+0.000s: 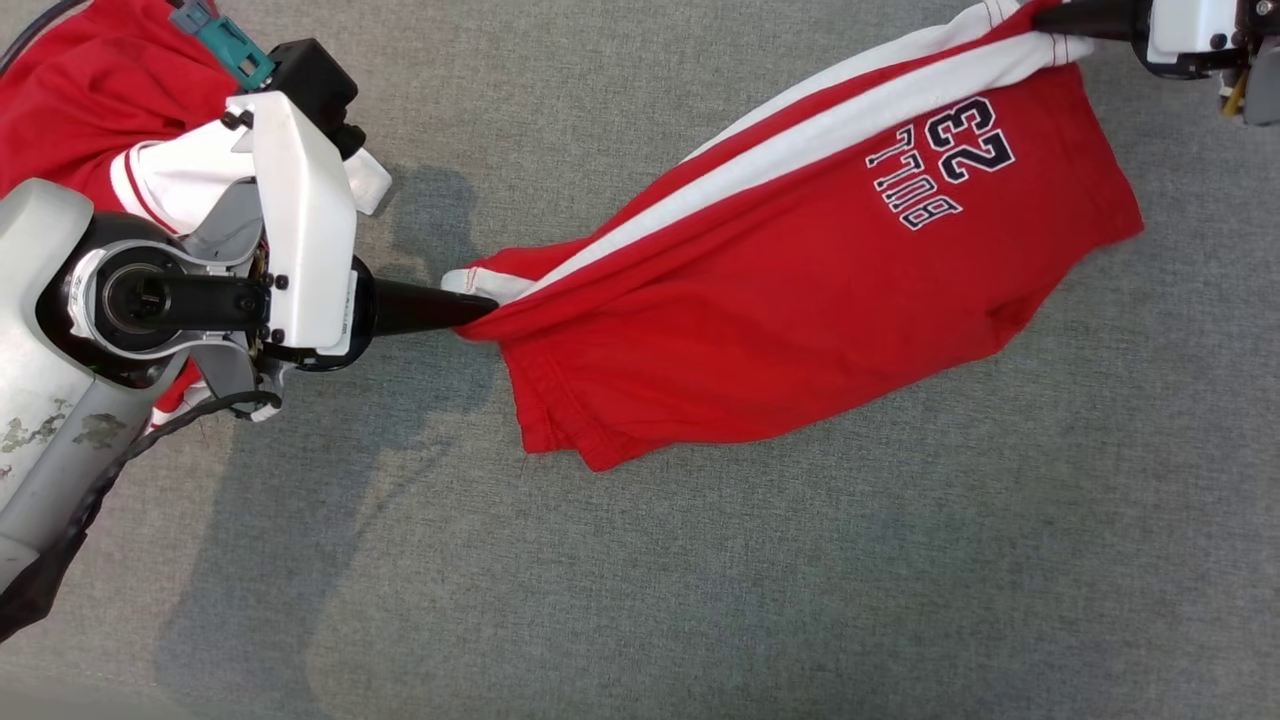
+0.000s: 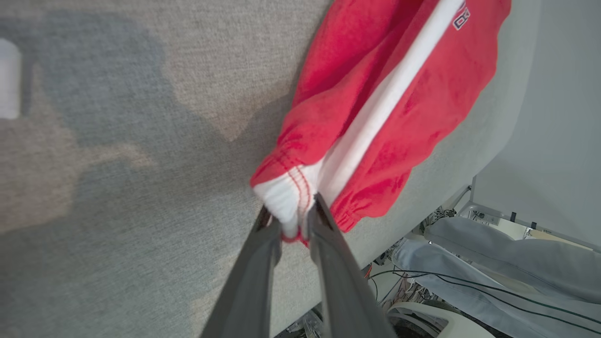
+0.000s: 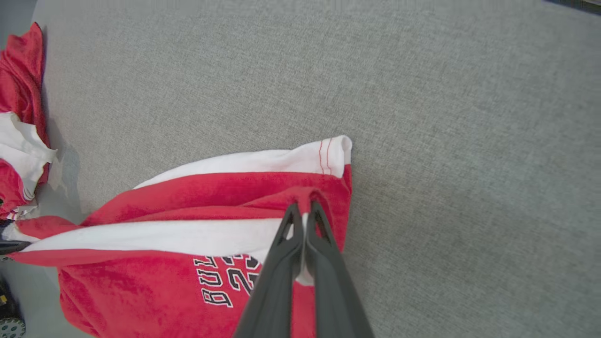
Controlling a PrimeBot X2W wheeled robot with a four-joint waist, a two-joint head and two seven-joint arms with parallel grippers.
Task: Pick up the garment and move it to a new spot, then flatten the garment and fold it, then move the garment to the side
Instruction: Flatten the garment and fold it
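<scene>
Head view: garment (image 1: 800, 330) stretched between left jaws and right jaws.

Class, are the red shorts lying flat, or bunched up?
Bunched: the red shorts are creased, held stretched between the left gripper and right gripper.

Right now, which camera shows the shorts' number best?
Head view: the whole number print shows on the red shorts. Right wrist view: jaws of the right gripper hide part. Left wrist view: just a corner.
</scene>
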